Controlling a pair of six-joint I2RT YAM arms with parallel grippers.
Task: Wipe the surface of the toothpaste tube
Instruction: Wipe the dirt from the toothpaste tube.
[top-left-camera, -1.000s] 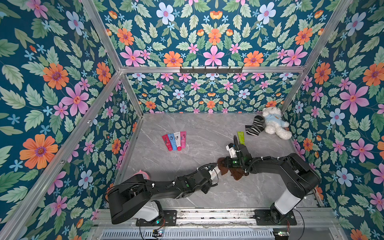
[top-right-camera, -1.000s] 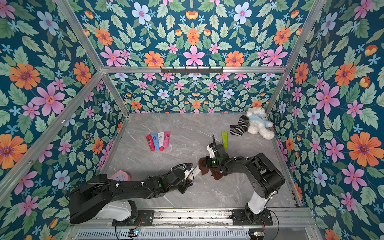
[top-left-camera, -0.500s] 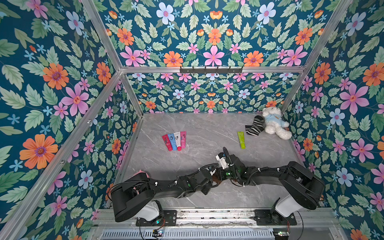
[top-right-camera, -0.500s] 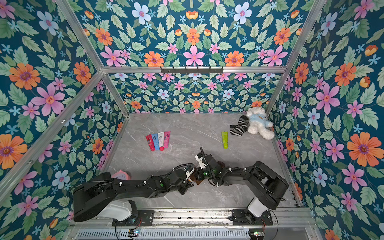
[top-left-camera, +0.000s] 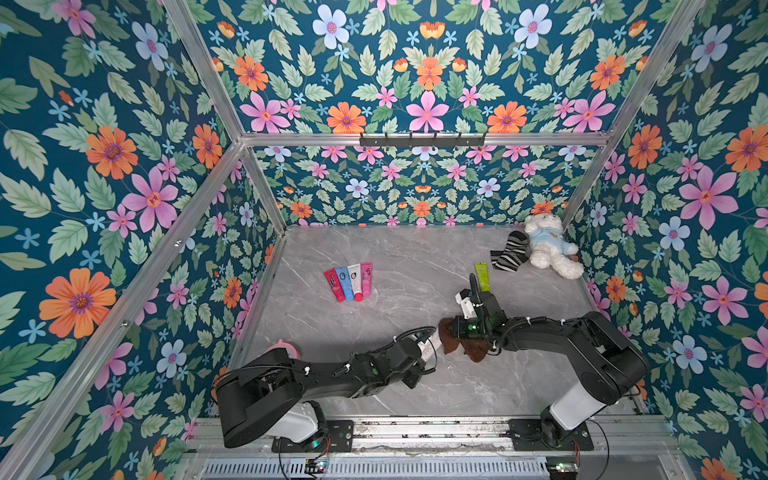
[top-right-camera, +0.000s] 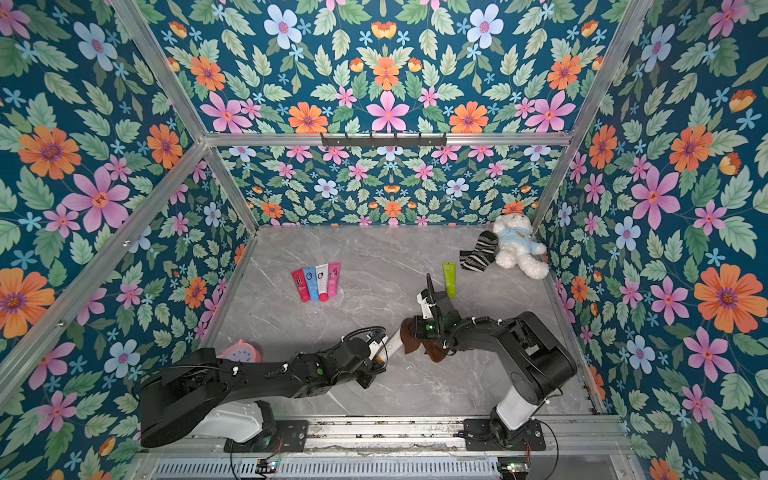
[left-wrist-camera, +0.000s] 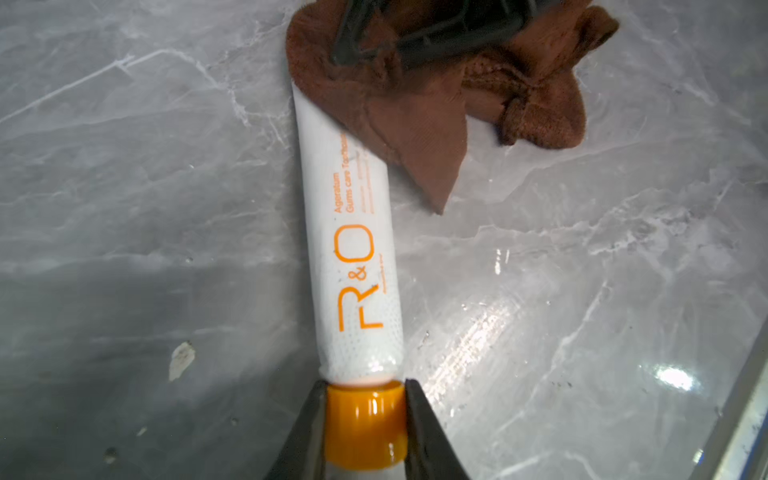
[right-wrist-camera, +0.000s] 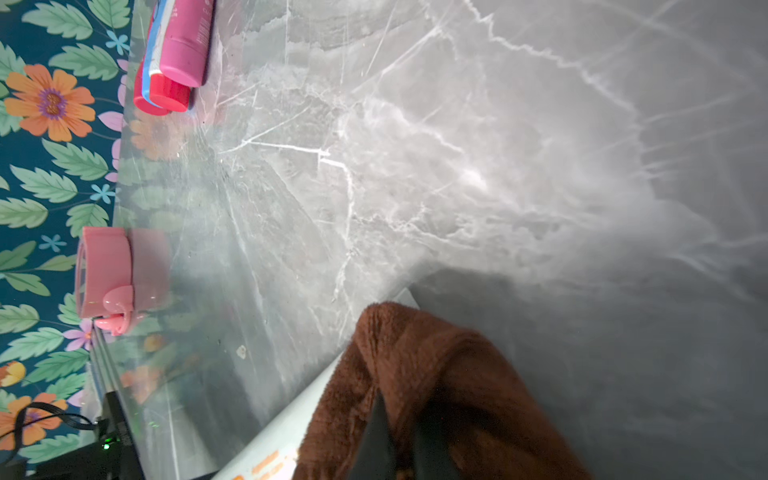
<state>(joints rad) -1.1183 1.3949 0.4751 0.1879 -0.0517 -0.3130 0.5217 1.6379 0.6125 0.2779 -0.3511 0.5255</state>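
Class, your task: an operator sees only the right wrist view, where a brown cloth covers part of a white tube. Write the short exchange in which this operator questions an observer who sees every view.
Operator: What holds the far end of the white plastic toothpaste tube?
Observer: The left gripper, closed on its orange cap.
Operator: How much of it does the brown fleecy cloth in the right gripper cover?
Observer: Only the flat end; the orange R&O lettering is bare.
Operator: Anything nearby outside my view?
Observer: A lime-green tube lies flat on the grey marbled table beyond the right gripper, toward the back wall.
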